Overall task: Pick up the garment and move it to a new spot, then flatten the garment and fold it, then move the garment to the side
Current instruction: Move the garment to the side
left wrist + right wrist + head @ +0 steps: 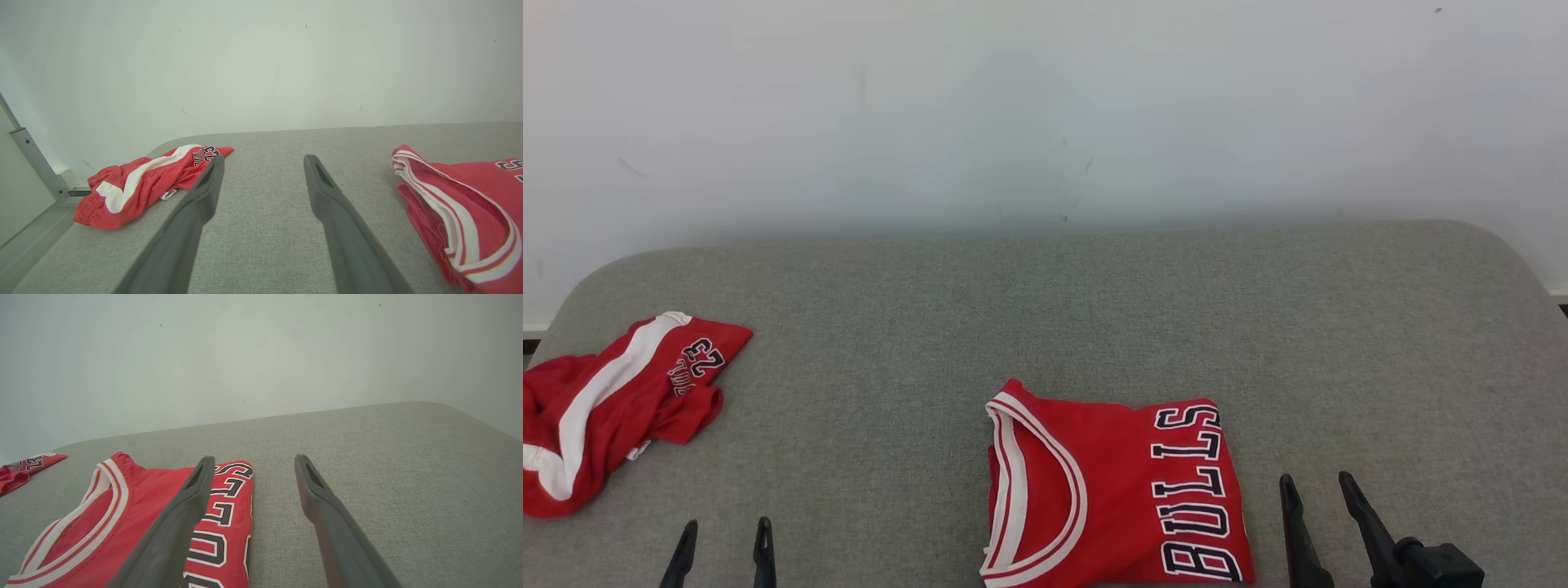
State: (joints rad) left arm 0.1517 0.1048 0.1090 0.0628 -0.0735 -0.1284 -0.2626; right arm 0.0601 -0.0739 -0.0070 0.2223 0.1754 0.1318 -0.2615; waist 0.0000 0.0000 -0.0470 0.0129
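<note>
A red Bulls jersey (pixel 1111 490) lies folded in a neat rectangle at the near middle of the grey fabric surface (pixel 1094 310), its white-trimmed neckline to the left. In the left wrist view the jersey (pixel 461 204) is at the right edge; in the right wrist view the jersey (pixel 147 486) lies under and left of the fingers. Red shorts (pixel 613 400) with a white stripe lie crumpled at the far left, also seen as shorts (pixel 143 183) and shorts (pixel 24 467). My left gripper (pixel 727 527) (pixel 264 159) hangs open between the two garments. My right gripper (pixel 1315 482) (pixel 255 458) stands open just right of the jersey, holding nothing.
A plain white wall (pixel 1045 106) rises right behind the surface. The surface has rounded far corners, and its right third is bare fabric. A metal frame post (pixel 36 163) stands beyond the left edge.
</note>
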